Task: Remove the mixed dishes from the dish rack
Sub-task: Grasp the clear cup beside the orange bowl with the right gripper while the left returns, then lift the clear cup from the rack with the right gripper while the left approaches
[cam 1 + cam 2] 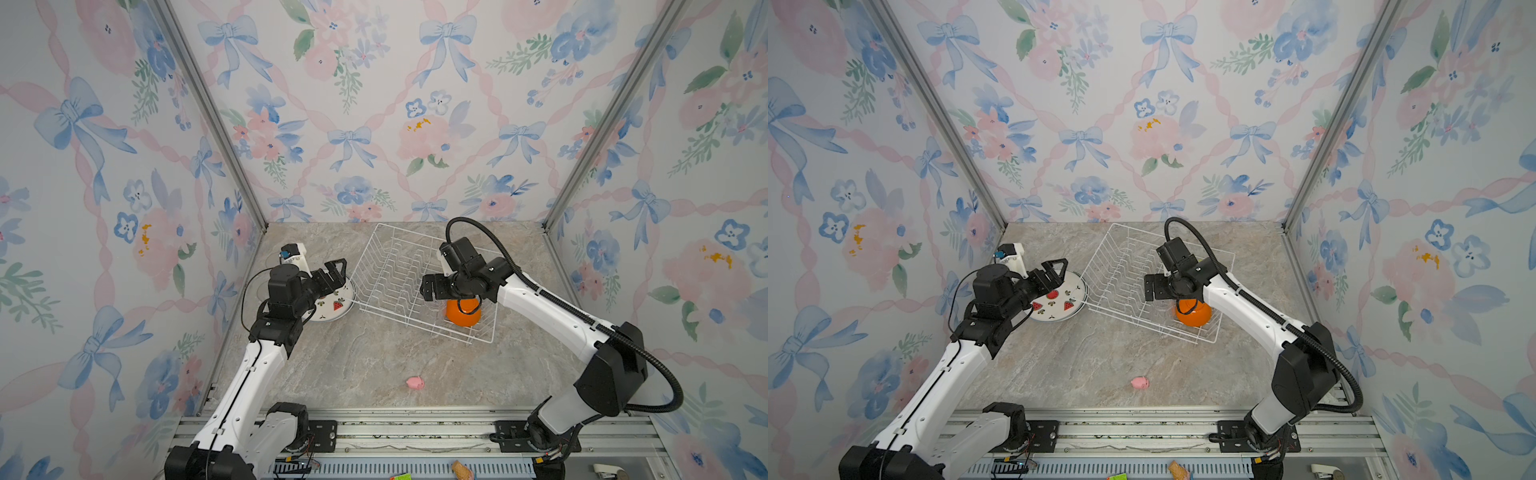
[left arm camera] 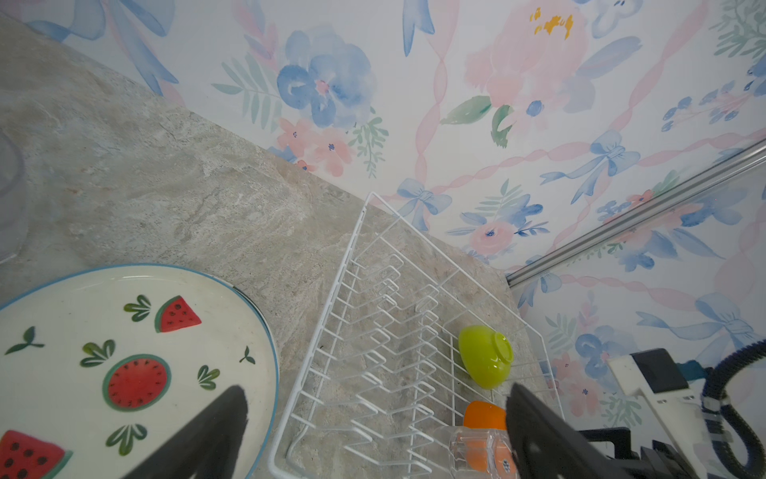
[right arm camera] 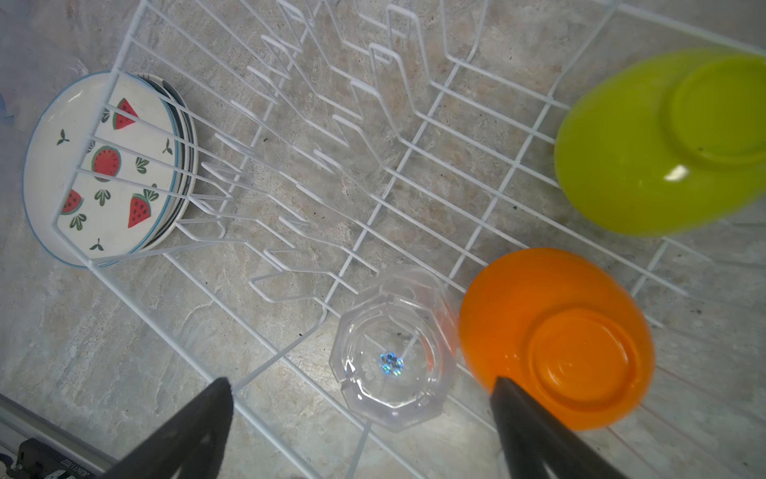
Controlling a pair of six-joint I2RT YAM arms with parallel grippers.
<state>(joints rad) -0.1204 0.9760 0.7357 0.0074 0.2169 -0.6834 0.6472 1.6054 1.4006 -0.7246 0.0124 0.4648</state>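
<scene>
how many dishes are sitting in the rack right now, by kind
bowls: 2 (lime-green bowl, orange bowl)
glasses: 1 (clear glass)
plates: 0 (plate stack lies beside the dish rack)
total: 3

White wire dish rack (image 1: 390, 270) (image 1: 1121, 270): rectangular basket with rows of upright prongs, set diagonally just right of centre in both top views; prong rows bare. Stack of white round plates (image 1: 336, 305) (image 1: 1059, 301) (image 3: 107, 170) with blue rims and red watermelon prints: lying flat on the countertop (image 1: 353, 365) outside the rack, against its left corner. Orange plastic bowl (image 1: 463, 318) (image 1: 1194, 313) (image 3: 555, 336): base up, in the rack's lower right corner. Lime-green plastic bowl (image 3: 659, 141) (image 2: 485, 356): base showing, inside the rack near the orange one, apart from it. Clear faceted drinking glass (image 3: 391, 352) (image 2: 476, 450): inside the rack, just beside the orange bowl, seen end-on.
</scene>
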